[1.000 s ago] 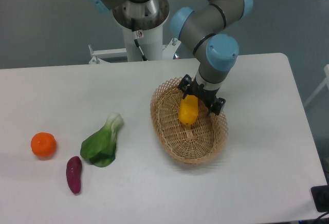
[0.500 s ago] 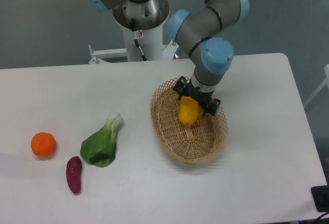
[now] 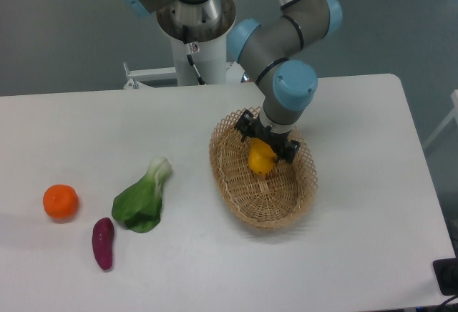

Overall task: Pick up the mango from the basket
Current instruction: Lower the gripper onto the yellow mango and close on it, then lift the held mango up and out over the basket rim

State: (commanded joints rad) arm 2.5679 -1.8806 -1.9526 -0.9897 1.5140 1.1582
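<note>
While you read the fixed camera view, note these items:
Gripper: you see the gripper (image 3: 265, 145) low over the far half of the basket, pointing down, with its black fingers (image 3: 247, 126) on either side of the mango
Claw state: the fingers are open around the mango, one at its upper left and one at its right
Mango: you find the mango (image 3: 261, 159) yellow-orange, lying on its side between the fingers, inside the basket's outline
Basket: the basket (image 3: 263, 201) is oval tan wicker with an openwork rim, lying on the right half of the table, its long axis running from far left to near right
Arm: the arm (image 3: 286, 36) comes down from the top of the view, grey with blue joint caps, and its wrist covers the basket's far rim
Table: the table (image 3: 358, 205) is white
Orange fruit: a round orange fruit (image 3: 60, 202) lies near the left edge, well apart from the basket
Purple vegetable: a purple vegetable (image 3: 103, 242) lies near the front, just right of the orange fruit
Leafy green: a leafy green (image 3: 143, 197) with a pale stalk lies between the purple vegetable and the basket, touching neither
</note>
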